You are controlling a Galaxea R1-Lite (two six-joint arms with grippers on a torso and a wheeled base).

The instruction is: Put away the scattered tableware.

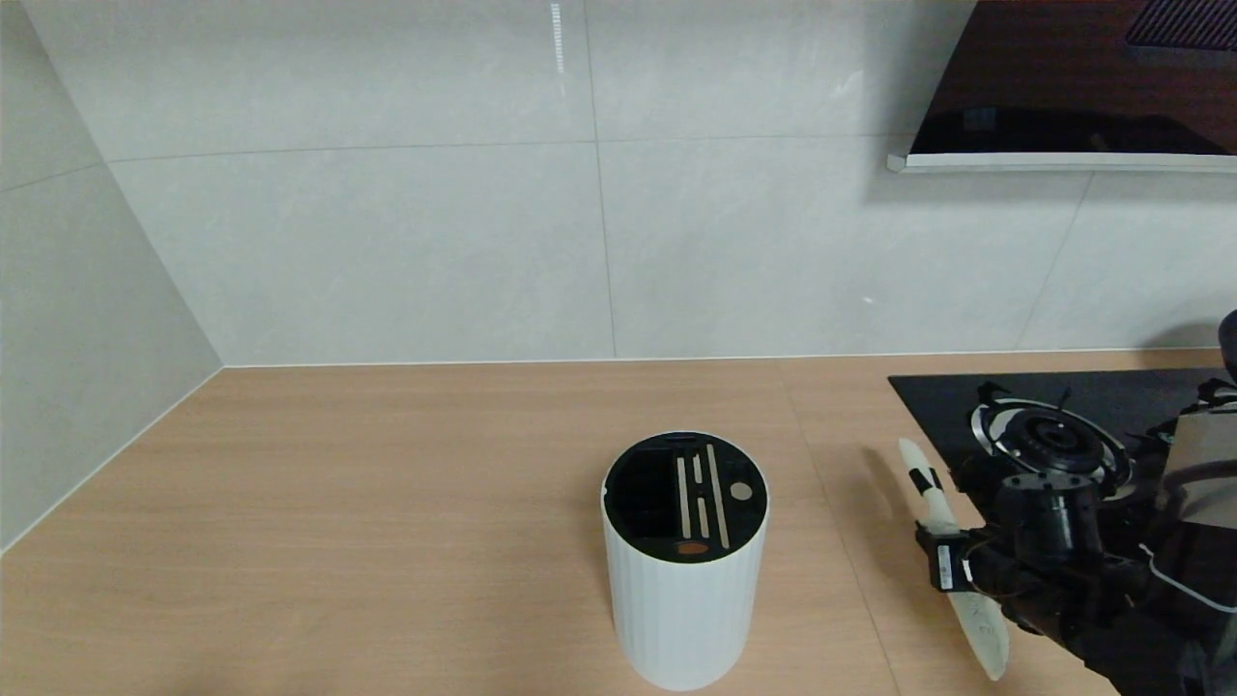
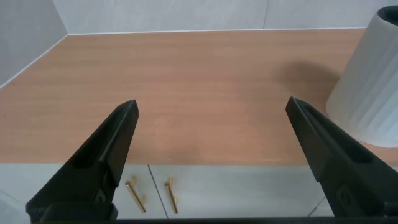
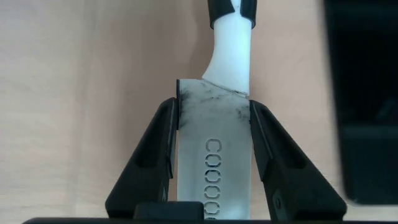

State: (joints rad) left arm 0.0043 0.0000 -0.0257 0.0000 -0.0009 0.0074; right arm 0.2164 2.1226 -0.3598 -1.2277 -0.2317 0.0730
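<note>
Knife (image 3: 214,155), white, pinched by the blade in right gripper (image 3: 213,111), handle jutting beyond its fingertips, slotted holder (image 1: 682,599) well off to that gripper's left; left gripper (image 2: 211,106) spread wide, empty; hazard: slick blade may swivel and miss its slot.

The wooden bench (image 1: 387,503) carries a white ribbed holder (image 1: 683,599), upright near the front edge. A black hob (image 1: 933,401) sits at the right end.
</note>
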